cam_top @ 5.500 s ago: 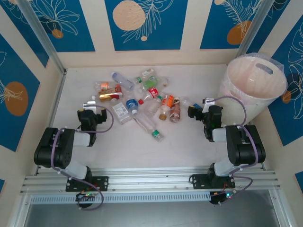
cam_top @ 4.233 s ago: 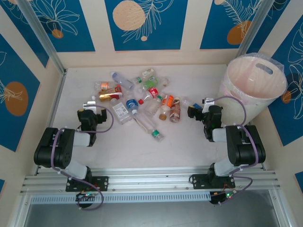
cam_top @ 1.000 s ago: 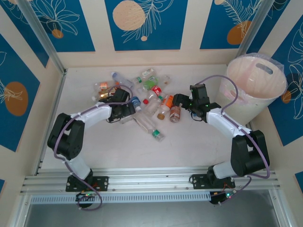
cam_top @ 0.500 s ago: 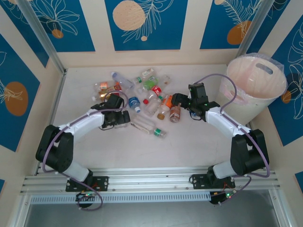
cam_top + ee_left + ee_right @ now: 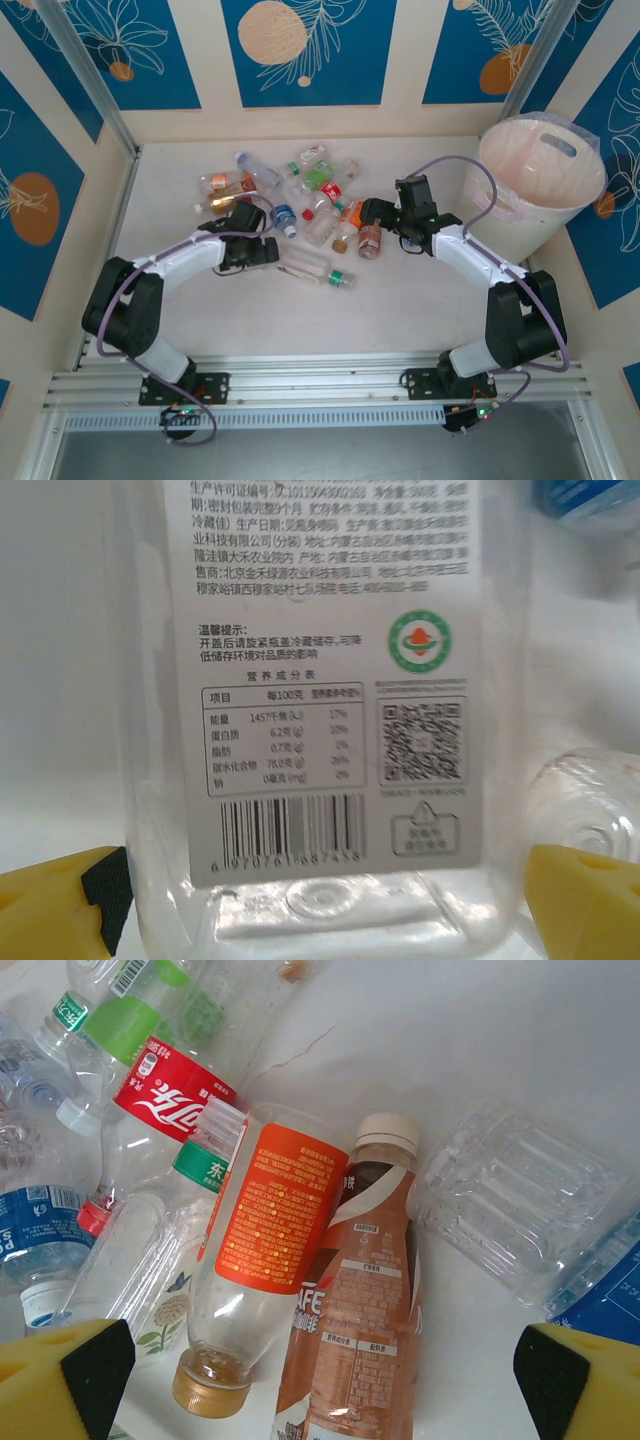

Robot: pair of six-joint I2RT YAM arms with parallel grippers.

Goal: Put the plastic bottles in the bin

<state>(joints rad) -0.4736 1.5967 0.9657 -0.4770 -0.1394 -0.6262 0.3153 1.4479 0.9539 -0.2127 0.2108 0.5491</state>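
The plastic bottles [image 5: 320,195] lie heaped on the white table [image 5: 400,310], between blue leaf-painted walls [image 5: 305,50]. The bin [image 5: 550,215] stands at the far right. The left gripper [image 5: 260,250] is open around a white-labelled bottle [image 5: 320,680], and the right gripper [image 5: 372,212] is open above others.

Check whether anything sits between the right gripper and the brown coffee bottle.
Nothing visible does. The right gripper hangs open over the brown coffee bottle, though the orange-label bottle lies against it, also within the open jaws.

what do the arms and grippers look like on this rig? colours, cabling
Matching pair: the left arm and right arm have white links with bulky black joints and bases, and a thin purple cable loops along each. The fingers are yellow, with black pads on their inner faces.
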